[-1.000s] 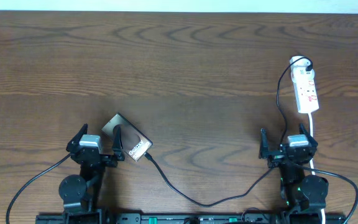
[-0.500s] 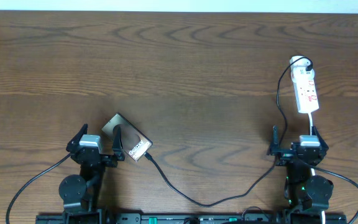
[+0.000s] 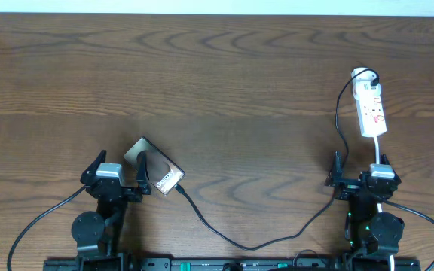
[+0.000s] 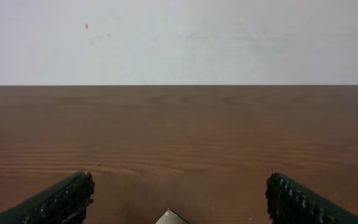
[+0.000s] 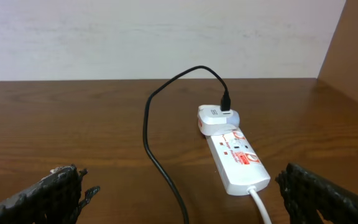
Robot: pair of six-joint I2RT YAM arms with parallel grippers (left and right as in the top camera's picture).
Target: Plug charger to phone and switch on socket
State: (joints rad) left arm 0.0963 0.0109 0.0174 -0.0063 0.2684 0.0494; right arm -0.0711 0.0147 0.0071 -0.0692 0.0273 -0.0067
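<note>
Tally: one phone (image 3: 163, 175) near left, one charger (image 3: 239, 245), one socket (image 3: 372, 111) right; left gripper (image 3: 119, 161) and right gripper (image 3: 361, 164) wide, empty.

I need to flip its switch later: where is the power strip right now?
The power strip lies at the far right of the overhead view, just beyond the right gripper, with the charger cable plugged in at its far end.
</note>
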